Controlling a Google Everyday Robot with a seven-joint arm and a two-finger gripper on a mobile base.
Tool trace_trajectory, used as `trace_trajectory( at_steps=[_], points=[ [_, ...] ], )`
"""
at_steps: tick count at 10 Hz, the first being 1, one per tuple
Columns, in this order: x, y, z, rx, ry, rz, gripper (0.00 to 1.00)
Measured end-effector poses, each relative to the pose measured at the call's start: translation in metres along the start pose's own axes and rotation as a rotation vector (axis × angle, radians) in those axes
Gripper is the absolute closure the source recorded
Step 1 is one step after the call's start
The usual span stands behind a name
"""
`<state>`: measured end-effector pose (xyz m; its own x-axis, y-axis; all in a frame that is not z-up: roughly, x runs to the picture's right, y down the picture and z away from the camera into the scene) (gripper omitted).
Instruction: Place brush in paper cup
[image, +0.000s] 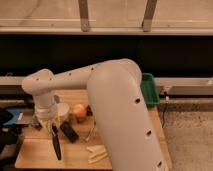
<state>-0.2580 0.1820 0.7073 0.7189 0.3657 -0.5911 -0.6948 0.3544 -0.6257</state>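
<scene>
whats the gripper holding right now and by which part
The gripper looks shut on the brush, holding it by its upper end; the rest slants down below it.

I see a wooden table (35, 156). An apple (79, 111) sits on it. A flat black bar (69, 132) lies just in front of the apple. Pale yellow strips (98, 153) lie near the front edge. A green bin (149, 91) sits at the far right. A blue thing (15, 118) is off to the left.
</scene>
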Motion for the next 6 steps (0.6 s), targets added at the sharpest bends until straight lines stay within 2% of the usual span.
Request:
trace_trajectory(
  at_steps=[1, 3, 6],
  points=[
    [0.000, -0.001, -0.007, 0.007, -0.011, 0.000, 1.00],
    [0.000, -0.024, -0.028, 0.022, -0.039, 0.033, 1.00],
    [0.003, -0.058, -0.053, 0.045, -0.033, 0.097, 1.00]
  ],
)
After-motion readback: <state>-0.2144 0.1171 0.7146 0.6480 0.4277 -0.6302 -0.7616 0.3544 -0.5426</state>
